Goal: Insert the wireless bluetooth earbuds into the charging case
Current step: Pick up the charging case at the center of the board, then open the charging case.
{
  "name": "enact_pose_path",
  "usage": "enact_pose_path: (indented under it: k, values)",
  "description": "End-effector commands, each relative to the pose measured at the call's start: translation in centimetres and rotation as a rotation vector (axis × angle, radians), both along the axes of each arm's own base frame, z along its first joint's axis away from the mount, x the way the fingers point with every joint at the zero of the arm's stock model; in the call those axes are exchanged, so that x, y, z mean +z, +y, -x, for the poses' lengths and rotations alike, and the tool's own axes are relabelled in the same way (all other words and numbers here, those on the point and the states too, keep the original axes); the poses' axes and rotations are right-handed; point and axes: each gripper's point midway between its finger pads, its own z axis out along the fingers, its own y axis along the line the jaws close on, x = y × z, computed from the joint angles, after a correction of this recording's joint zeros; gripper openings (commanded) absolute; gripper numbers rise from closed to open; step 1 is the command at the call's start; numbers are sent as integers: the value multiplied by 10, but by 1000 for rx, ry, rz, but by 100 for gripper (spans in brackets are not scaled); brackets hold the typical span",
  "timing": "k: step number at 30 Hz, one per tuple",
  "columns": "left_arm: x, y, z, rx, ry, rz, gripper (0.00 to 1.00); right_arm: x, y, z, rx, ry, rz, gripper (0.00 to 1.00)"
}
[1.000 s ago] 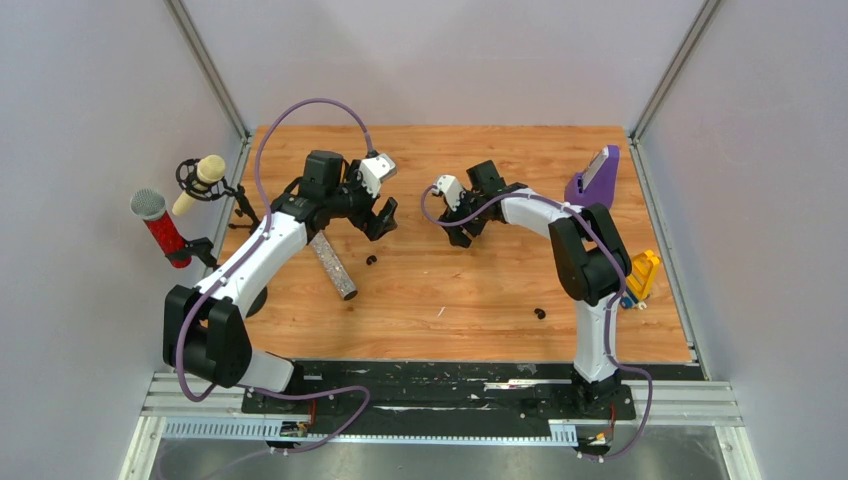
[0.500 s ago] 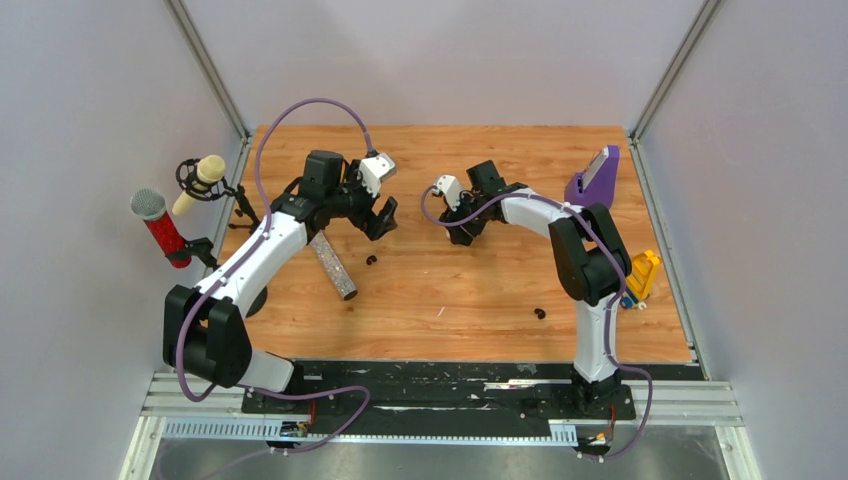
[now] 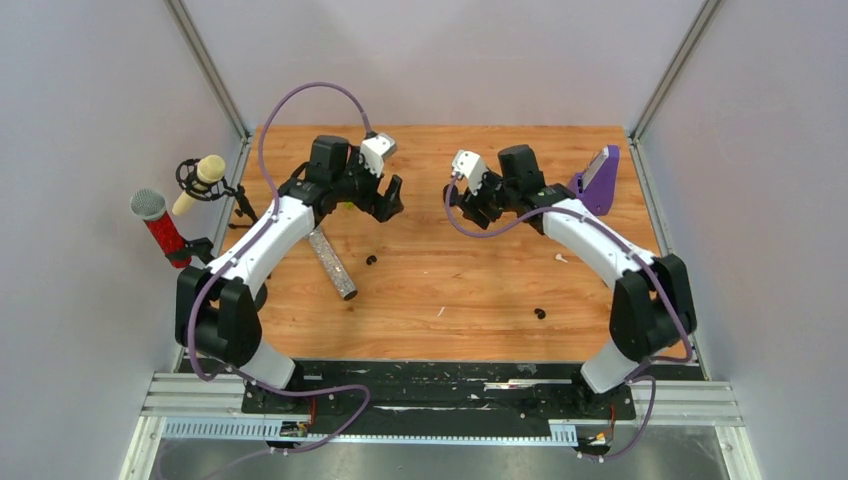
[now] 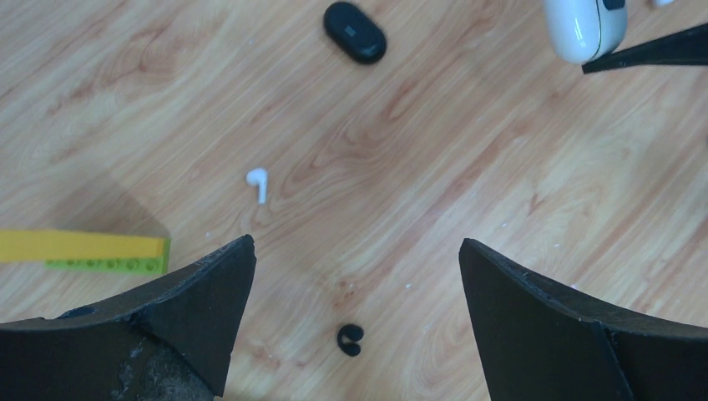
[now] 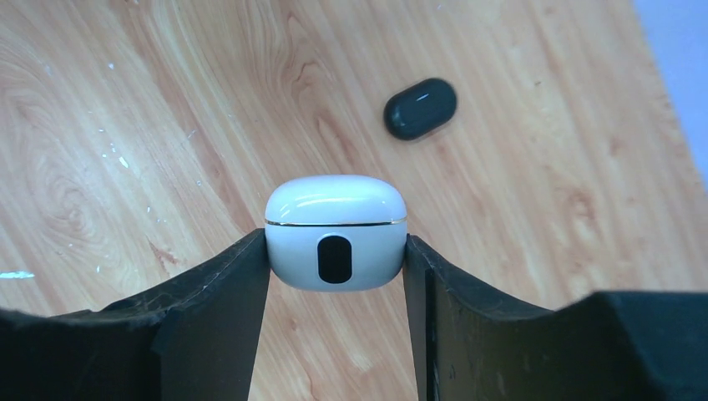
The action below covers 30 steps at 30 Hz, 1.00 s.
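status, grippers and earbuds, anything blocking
Right gripper shut on white case, lid closed. Left gripper open, empty; white bud and black bud loose beneath it. Nothing blocking them.

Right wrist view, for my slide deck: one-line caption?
Right gripper clamps a closed white pebble-shaped charging case over the wooden tabletop; a black oval case lies beyond.

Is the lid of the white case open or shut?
Shut: the white case shows only a thin seam between lid and body.

Bright, even light; soft shadows.
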Motion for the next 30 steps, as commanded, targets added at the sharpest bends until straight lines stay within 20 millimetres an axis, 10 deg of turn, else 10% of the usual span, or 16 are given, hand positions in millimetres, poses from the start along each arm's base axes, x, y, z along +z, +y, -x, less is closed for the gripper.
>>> enact_pose_path:
  k: [1, 13, 30]
  values:
    - [46, -32, -2, -98, -12, 152, 100, 47, -6, 11, 18, -152, -48, 44]
    - [119, -103, 35, -458, 340, 658, 100, 114, -5, 68, 43, -362, -155, 42]
    - [99, -131, 55, -435, 427, 727, 100, 114, 5, 85, 80, -423, -190, 37]
